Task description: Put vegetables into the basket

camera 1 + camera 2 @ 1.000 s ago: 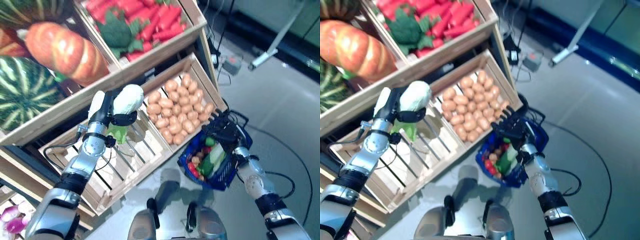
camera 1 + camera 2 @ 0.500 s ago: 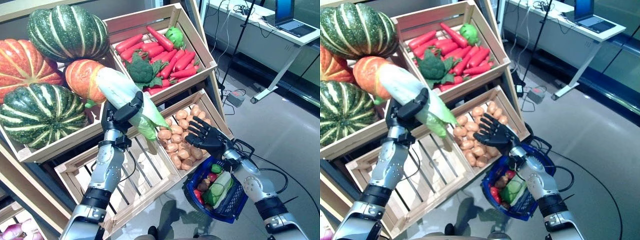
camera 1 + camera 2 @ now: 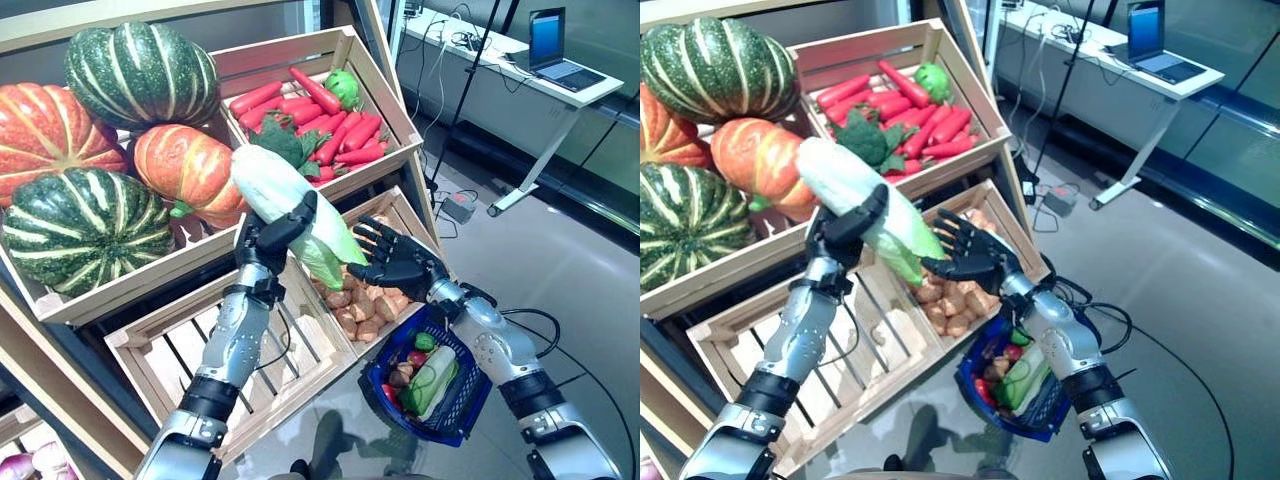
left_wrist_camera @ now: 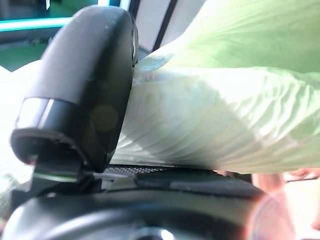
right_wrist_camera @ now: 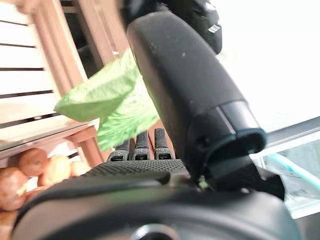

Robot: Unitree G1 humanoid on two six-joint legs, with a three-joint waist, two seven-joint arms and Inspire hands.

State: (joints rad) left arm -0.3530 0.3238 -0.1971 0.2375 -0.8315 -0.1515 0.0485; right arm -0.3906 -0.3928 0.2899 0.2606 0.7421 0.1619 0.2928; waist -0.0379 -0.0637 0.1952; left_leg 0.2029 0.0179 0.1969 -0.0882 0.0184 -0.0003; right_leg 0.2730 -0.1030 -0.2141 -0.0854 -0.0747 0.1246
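Cabbage (image 3: 290, 210) clamped in my left hand (image 3: 268, 232), held aloft over potato crate (image 3: 400, 215). My right hand (image 3: 395, 262) at 3 o'clock, fingers spread, empty. Basket (image 3: 455, 400) at 5 o'clock stands below right forearm, already holds several vegetables; cabbage not yet in.

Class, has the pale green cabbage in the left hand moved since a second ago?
Yes. The pale green cabbage rose from the empty slatted crate towards the potato crate.

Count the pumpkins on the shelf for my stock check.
4 pumpkins: striped green one top, orange one far left, orange one centre, green one below. Others may be hidden.
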